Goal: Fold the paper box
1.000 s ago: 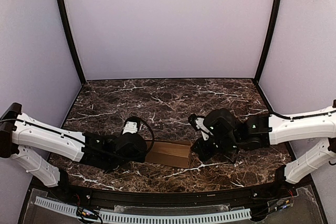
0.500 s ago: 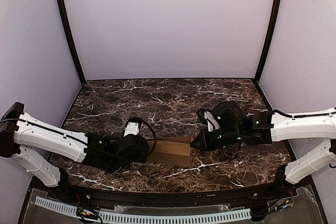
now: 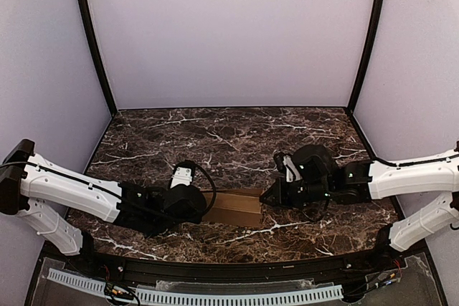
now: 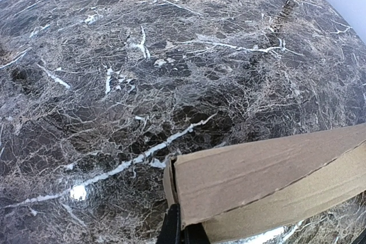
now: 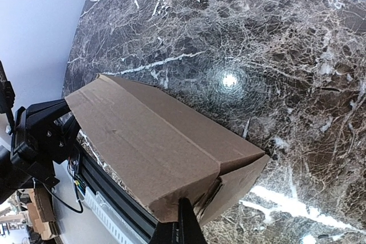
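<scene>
Your right claw point(image 5: 182, 225) has rolled its wrist over against the right end of the paper box point(image 3: 233, 208). A second ago it was turned more upright there. Through that turn the box has kept its raised shape: the right wrist view shows it standing as a shallow tube, with a crease along its top and its right end open.

Your left claw point(image 4: 178, 228) has barely shifted. It is pinched shut on the corner of the left end, holding it up. The right claw's tips are also closed tight, apparently on the upper edge of the cardboard at the right end.

The box sits at the near middle of the worktop point(image 3: 215, 134), stretched between the two claws. You appear to have opened the body, so the end flaps are what remain.
</scene>
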`<state>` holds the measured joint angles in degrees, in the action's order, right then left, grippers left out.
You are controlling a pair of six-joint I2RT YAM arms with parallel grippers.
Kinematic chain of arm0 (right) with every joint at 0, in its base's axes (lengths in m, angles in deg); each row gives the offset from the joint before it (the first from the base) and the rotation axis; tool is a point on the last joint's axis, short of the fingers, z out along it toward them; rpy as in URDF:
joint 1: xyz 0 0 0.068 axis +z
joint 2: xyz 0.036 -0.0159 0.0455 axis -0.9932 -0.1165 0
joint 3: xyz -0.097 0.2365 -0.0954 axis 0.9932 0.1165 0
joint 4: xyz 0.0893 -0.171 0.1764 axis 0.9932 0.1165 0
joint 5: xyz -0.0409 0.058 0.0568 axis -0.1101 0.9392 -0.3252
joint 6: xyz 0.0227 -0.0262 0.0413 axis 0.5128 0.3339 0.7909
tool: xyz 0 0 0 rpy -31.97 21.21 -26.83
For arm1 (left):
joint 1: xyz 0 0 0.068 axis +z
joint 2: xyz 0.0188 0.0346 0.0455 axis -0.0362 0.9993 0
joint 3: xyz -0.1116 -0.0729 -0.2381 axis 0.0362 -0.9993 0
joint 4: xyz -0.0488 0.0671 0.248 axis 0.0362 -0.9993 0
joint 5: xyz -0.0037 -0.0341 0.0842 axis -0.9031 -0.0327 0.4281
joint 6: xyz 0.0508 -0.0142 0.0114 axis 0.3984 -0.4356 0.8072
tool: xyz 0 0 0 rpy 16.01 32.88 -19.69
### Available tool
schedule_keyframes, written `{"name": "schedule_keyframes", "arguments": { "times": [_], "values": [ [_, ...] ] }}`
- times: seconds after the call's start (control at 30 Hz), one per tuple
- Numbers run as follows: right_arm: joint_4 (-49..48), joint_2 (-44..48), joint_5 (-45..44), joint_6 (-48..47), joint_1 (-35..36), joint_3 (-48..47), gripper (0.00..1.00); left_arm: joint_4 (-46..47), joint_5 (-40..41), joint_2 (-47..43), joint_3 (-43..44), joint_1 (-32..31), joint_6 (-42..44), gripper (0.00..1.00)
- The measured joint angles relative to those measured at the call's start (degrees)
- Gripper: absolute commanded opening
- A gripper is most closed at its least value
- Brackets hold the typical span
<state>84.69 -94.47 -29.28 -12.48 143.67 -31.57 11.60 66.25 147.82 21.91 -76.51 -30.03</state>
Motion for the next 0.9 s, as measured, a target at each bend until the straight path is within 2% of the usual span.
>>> {"name": "schedule_keyframes", "arguments": {
  "times": [0.5, 0.9],
  "values": [
    [1.2, 0.9, -8.5, 0.9, 4.9, 1.1, 0.00, -0.6, 0.4, 0.9, 0.9, -0.1, -0.4, 0.00],
    [1.1, 0.9, -17.8, 6.1, 9.9, 1.7, 0.00, -1.4, 0.4, 1.5, 1.7, -0.1, -0.8, 0.00]
  ]
}}
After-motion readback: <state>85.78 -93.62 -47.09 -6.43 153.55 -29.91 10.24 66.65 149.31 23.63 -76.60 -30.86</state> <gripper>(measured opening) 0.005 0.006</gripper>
